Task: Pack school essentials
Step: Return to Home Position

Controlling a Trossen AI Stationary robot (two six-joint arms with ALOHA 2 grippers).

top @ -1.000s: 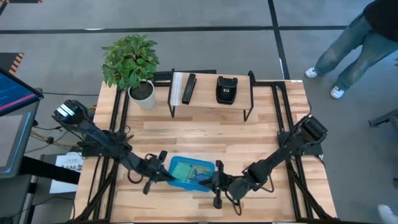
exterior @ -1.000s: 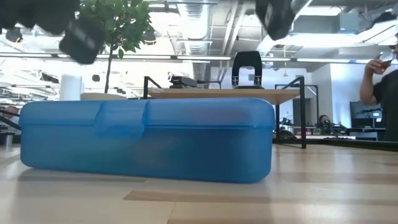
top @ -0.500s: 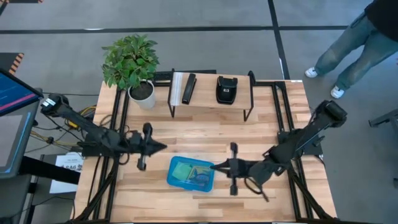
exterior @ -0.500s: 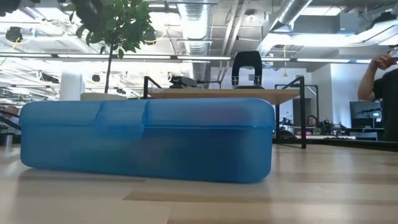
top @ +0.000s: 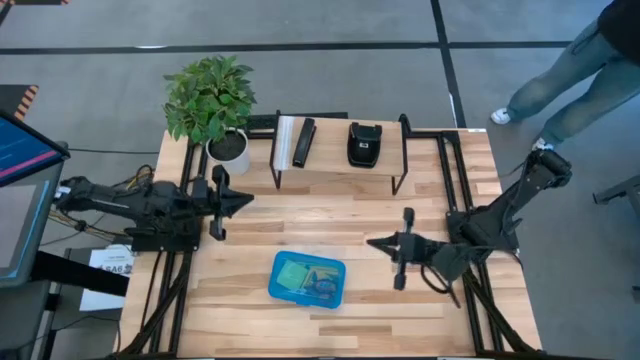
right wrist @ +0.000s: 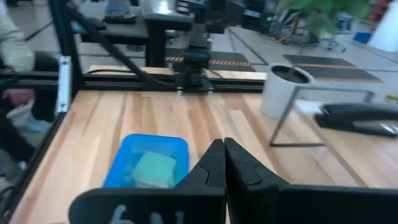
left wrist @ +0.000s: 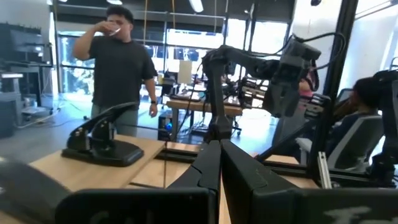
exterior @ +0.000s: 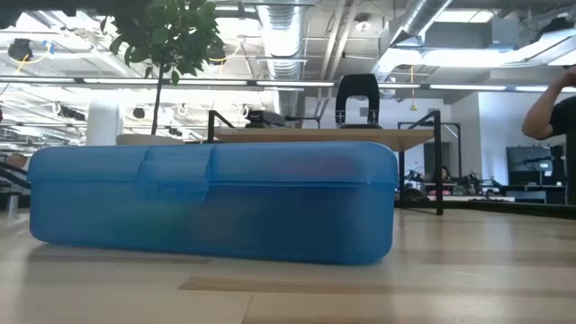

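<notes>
A blue translucent plastic box (top: pixel 307 280) lies flat on the table near its near edge, with the lid down and its latch (exterior: pixel 171 171) on the front. Stationery shows dimly through the lid as a green note pad with separate small items beside it. My left gripper (top: pixel 245 200) is shut and hangs over the table's left far part, well away from the box. My right gripper (top: pixel 372 243) is also shut and hovers right of the box, pointing toward it. Each wrist view shows its own fingertips closed together (left wrist: pixel 219 149) (right wrist: pixel 222 149).
A low black-framed shelf (top: pixel 340 160) stands at the far edge, carrying a black bar with a white pad (top: pixel 295 142) and a black hole punch. A potted plant (top: pixel 215 100) sits at the far left corner. A person (top: pixel 570 70) stands beyond the far right corner.
Both grippers have drawn back from the box's two ends and risen. The left one went toward the left and far edges, the right one toward the right edge. The box stayed where it was, lid down.
</notes>
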